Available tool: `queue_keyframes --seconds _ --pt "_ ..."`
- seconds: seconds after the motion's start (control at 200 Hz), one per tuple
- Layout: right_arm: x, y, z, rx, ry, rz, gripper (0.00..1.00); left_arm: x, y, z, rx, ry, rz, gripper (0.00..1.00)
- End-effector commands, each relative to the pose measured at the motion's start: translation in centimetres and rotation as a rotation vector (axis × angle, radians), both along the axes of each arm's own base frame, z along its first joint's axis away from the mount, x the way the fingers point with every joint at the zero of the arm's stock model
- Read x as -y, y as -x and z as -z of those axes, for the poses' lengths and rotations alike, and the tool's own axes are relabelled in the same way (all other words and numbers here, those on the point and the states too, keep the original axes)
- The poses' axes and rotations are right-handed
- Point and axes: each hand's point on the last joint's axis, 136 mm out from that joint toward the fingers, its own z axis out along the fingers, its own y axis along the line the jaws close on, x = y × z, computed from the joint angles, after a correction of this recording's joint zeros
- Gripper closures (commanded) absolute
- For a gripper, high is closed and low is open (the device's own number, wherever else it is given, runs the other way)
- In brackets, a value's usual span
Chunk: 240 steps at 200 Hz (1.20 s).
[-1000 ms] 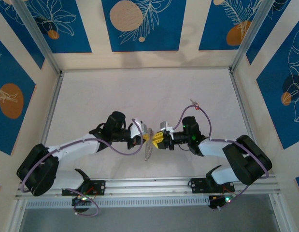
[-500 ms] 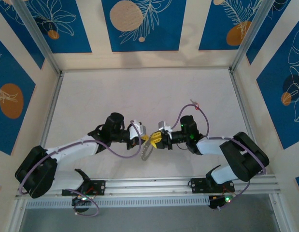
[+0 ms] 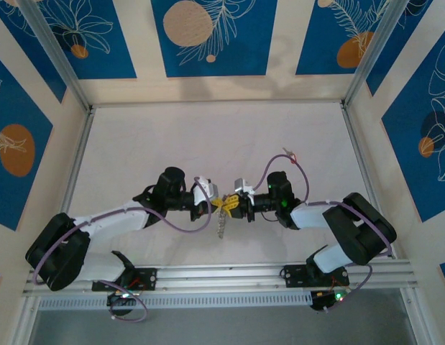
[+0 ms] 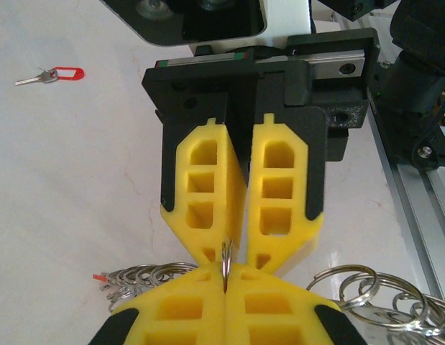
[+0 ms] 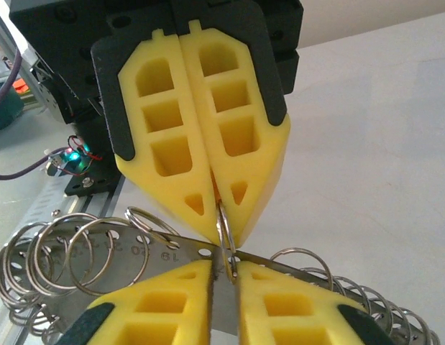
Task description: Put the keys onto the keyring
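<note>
Clamping split ring (image 4: 226, 257) of metal strip (image 5: 172, 250), left gripper (image 5: 219, 231) steadies it for right gripper (image 4: 237, 254), narrowly parted, hold unclear

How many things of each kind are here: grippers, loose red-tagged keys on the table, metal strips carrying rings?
grippers: 2 (left gripper, right gripper)
loose red-tagged key: 1
metal strip: 1
split rings on it: overlapping, not counted
Total: 4
</note>
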Motion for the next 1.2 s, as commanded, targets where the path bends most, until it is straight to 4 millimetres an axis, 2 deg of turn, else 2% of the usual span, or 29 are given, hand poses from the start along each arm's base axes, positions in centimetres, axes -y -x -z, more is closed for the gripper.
queue_keyframes --seconds 0.0,0.16,0.24,0.33,0.42,0.515,0.855,1.135,1.195 --pt "-1.0 -0.2 -1.5 0.064 -0.043 -0.012 0.85 1.0 1.0 0.0 -0.013 0.032 0.041 1.00" --pt "-0.9 -0.4 -1.6 0.075 -0.043 0.009 0.91 0.7 0.9 0.1 -0.013 0.019 0.021 1.00" --pt "-0.7 -0.6 -1.8 0.090 -0.043 0.031 0.98 0.5 1.0 0.2 -0.016 0.006 0.021 1.00" --pt "-0.5 -0.7 -1.8 0.104 -0.029 0.047 1.00 0.1 1.2 0.2 -0.007 -0.020 0.021 0.86" --pt "-0.6 -0.4 -1.4 0.128 0.023 0.045 1.00 -0.4 1.2 -0.2 0.034 -0.052 0.022 0.79" --pt "-0.9 0.1 -1.4 0.155 0.076 0.024 1.00 -0.8 1.4 -0.3 0.061 -0.102 0.046 0.78" --pt "-1.0 0.5 -1.6 0.208 0.180 0.027 1.00 -1.0 2.0 0.0 0.079 -0.190 0.132 0.79" --pt "-1.0 0.3 -1.3 0.214 0.206 0.036 1.00 -1.3 2.1 -0.1 0.093 -0.223 0.151 0.86" --pt "-1.0 0.4 -1.3 0.217 0.211 0.036 1.00 -1.3 2.1 -0.1 0.092 -0.228 0.155 0.95"
